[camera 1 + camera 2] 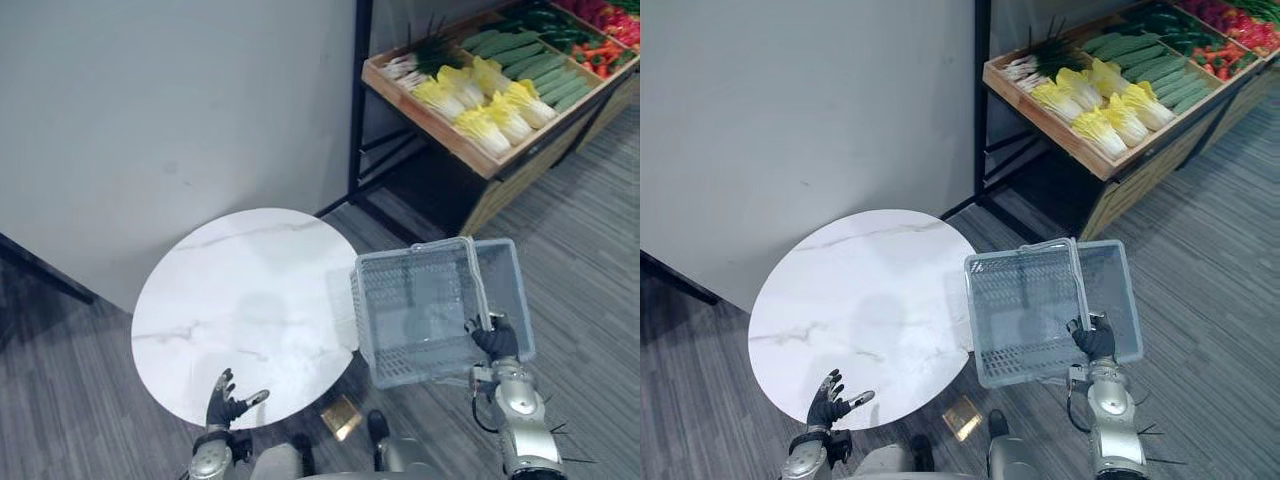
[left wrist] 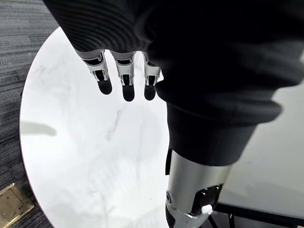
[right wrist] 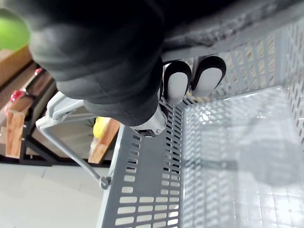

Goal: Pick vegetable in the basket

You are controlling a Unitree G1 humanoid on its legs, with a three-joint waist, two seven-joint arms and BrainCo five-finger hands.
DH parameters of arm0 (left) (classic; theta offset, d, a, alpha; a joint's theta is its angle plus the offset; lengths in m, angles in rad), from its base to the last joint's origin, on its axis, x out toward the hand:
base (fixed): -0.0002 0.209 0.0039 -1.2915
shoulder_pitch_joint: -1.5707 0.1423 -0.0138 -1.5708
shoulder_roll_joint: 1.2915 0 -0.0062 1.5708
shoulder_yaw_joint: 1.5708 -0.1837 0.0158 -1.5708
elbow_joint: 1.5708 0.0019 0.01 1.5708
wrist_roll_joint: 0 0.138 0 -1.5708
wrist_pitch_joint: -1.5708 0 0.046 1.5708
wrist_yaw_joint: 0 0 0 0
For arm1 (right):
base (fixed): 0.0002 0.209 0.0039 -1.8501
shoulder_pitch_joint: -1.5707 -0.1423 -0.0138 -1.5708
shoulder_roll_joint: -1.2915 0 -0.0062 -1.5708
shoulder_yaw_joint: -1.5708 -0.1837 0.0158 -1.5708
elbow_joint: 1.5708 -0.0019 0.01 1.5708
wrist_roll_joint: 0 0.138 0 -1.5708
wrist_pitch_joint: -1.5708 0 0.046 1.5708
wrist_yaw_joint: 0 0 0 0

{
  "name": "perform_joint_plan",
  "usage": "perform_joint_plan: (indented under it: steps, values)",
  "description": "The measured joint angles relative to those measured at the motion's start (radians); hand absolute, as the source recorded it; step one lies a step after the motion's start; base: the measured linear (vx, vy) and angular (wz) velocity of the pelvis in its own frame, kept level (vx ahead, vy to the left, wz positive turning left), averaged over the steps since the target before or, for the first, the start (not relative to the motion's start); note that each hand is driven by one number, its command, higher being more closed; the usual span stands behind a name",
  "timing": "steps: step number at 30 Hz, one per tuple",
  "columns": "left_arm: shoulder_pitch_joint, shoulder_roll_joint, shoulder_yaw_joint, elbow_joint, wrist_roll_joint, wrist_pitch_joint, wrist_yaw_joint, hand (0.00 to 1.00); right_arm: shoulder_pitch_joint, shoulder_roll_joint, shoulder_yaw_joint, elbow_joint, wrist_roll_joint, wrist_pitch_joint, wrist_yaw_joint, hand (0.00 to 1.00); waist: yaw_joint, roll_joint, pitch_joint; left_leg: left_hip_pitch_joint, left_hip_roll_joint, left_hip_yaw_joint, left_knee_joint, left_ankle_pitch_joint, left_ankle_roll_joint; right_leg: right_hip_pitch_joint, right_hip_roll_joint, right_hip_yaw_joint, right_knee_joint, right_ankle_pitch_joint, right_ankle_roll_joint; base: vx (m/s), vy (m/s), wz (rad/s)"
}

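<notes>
Grey perforated basket [image 1: 420, 310]; white marbled table [image 1: 240, 300].

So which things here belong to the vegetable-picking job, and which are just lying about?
Job: grey basket, right hand gripping it, wooden display crate with yellow cabbages and cucumbers.
Lying about: round white table, open left hand above it, brass floor plate.
</notes>
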Motion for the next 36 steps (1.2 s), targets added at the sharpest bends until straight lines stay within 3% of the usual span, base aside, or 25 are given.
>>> perform_joint_plan:
  steps: [2,4,5,6,8,10,11,12,14,15,17,19,21,23,24,27,33,36]
  values:
    - [0.006,-0.010,-0.001,-0.026,0.000,0.005,0.000,0.00,0.036,0.003,-0.005,-0.013,0.015,0.000,-0.012,1.00,0.018,-0.016,-0.009,-0.009,-0.008,-0.031,0.001,0.021,-0.006,0.036,-0.076,0.000,0.243,-0.098,0.055,-0.09,-0.131,0.35]
    - [0.005,-0.011,-0.009,-0.044,0.000,0.006,0.001,0.00,0.060,0.016,-0.005,-0.045,0.017,0.000,-0.017,1.00,0.018,-0.045,-0.025,-0.048,-0.027,-0.064,0.005,0.057,-0.018,0.108,-0.129,0.036,0.294,-0.110,0.076,-0.12,-0.267,0.55]
    - [-0.006,-0.006,-0.007,-0.049,0.000,0.009,0.002,0.00,0.053,0.013,-0.005,-0.058,0.017,0.000,-0.020,1.00,0.036,-0.045,-0.027,-0.091,-0.017,-0.078,0.019,0.085,-0.040,0.134,-0.115,0.046,0.236,-0.160,0.100,-0.24,-0.301,0.32]
    - [-0.008,-0.025,-0.014,-0.051,-0.001,0.018,0.002,0.00,0.047,-0.002,-0.005,-0.064,0.017,0.000,-0.031,1.00,0.049,-0.014,-0.035,-0.118,0.006,-0.084,-0.004,0.142,-0.048,0.131,-0.079,0.015,0.181,-0.180,0.109,-0.21,-0.247,0.24]
    - [0.010,-0.039,-0.039,-0.067,-0.002,0.018,0.002,0.00,0.046,-0.006,-0.005,-0.065,0.018,0.000,-0.034,1.00,0.064,0.005,-0.045,-0.129,0.032,-0.085,-0.036,0.191,-0.043,0.163,-0.060,-0.028,0.090,-0.220,0.079,-0.21,-0.228,0.22]
    - [0.011,-0.039,-0.064,-0.071,-0.002,0.018,0.002,0.00,0.040,-0.009,-0.006,-0.073,0.018,-0.003,-0.036,1.00,0.066,0.009,-0.048,-0.160,0.043,-0.115,-0.085,0.257,-0.076,0.172,-0.045,-0.081,0.018,-0.284,0.033,-0.30,-0.318,0.37]
    - [0.003,-0.047,-0.074,-0.066,-0.002,0.020,0.003,0.00,0.026,-0.026,-0.008,-0.068,0.018,-0.007,-0.038,1.00,0.060,0.043,-0.044,-0.183,0.060,-0.152,-0.148,0.331,-0.083,0.150,-0.014,-0.114,0.010,-0.282,0.006,-0.29,-0.199,0.54]
    - [0.004,-0.047,-0.079,-0.066,-0.002,0.020,0.003,0.00,0.025,-0.033,-0.011,-0.062,0.019,-0.007,-0.039,1.00,0.057,0.051,-0.045,-0.181,0.064,-0.159,-0.197,0.370,-0.082,0.139,-0.008,-0.134,0.007,-0.271,-0.011,-0.36,-0.184,0.70]
    - [0.010,-0.039,-0.078,-0.063,-0.002,0.022,0.003,0.00,0.013,-0.028,-0.047,-0.010,0.019,-0.004,-0.055,1.00,0.040,0.035,-0.035,-0.171,0.047,-0.106,-0.111,0.300,-0.072,0.122,-0.026,-0.190,0.005,-0.243,-0.054,-0.30,-0.129,0.62]
    - [0.012,-0.036,-0.077,-0.063,-0.002,0.022,0.003,0.00,0.008,-0.028,-0.050,0.002,0.019,-0.003,-0.056,1.00,0.041,0.028,-0.031,-0.170,0.040,-0.105,-0.061,0.268,-0.074,0.118,-0.036,-0.189,0.000,-0.232,-0.057,-0.26,-0.120,0.23]
    - [0.040,-0.036,-0.068,-0.064,-0.002,0.020,0.002,0.00,0.002,-0.024,-0.042,0.016,0.018,0.008,-0.054,1.00,0.042,0.026,-0.030,-0.146,0.042,-0.113,0.130,0.136,-0.076,0.108,-0.047,-0.164,-0.039,-0.179,-0.059,-0.23,-0.062,-0.20]
    - [0.062,-0.036,-0.059,-0.064,-0.002,0.020,0.001,0.00,0.002,-0.008,-0.037,0.016,0.018,0.009,-0.054,1.00,0.038,0.028,-0.031,-0.077,0.042,-0.122,0.171,0.057,-0.096,0.100,-0.041,-0.139,-0.065,-0.145,-0.055,-0.17,0.050,-0.36]
    - [0.066,-0.034,-0.057,-0.063,-0.002,0.019,0.002,0.00,0.002,0.001,-0.057,0.017,0.019,0.009,-0.055,1.00,0.029,0.033,-0.034,0.010,0.019,-0.141,0.060,-0.006,-0.109,0.071,-0.029,-0.125,-0.079,-0.117,-0.036,-0.19,0.138,-0.23]
    - [0.055,-0.031,-0.056,-0.054,-0.002,0.019,0.002,0.00,-0.005,0.001,-0.076,0.041,0.019,0.007,-0.054,1.00,0.010,0.044,-0.042,0.049,0.008,-0.147,-0.055,-0.010,-0.108,0.061,-0.030,-0.130,-0.088,-0.099,-0.014,-0.15,0.122,0.06]
    - [0.032,-0.023,-0.057,-0.024,0.000,0.019,0.002,0.00,-0.004,0.002,-0.094,0.078,0.019,0.006,-0.054,1.00,0.010,0.031,-0.044,0.068,-0.007,-0.144,-0.120,0.008,-0.119,0.061,-0.038,-0.126,-0.123,-0.066,0.001,-0.22,0.169,0.00]
    - [0.021,0.001,-0.055,-0.007,0.003,0.019,0.003,0.00,0.007,0.006,-0.116,0.137,0.019,0.008,-0.055,1.00,0.004,0.030,-0.044,0.067,-0.032,-0.132,-0.134,0.021,-0.107,0.078,-0.052,-0.104,-0.193,-0.011,0.036,-0.16,0.132,-0.14]
    - [0.020,0.007,-0.025,-0.013,0.003,0.020,0.022,0.00,0.023,0.029,-0.120,0.147,0.030,0.012,-0.072,1.00,-0.010,0.029,-0.043,0.095,-0.034,-0.030,-0.131,0.021,-0.089,0.076,-0.039,-0.005,-0.267,0.072,0.045,-0.08,0.090,-0.53]
    - [0.017,0.004,-0.026,-0.068,0.012,0.020,0.022,0.00,0.051,0.068,-0.118,0.055,0.038,0.019,-0.073,1.00,-0.018,0.015,-0.034,0.108,-0.004,0.071,-0.087,-0.036,-0.098,0.070,0.001,0.087,-0.322,0.108,0.041,-0.07,0.054,-0.99]
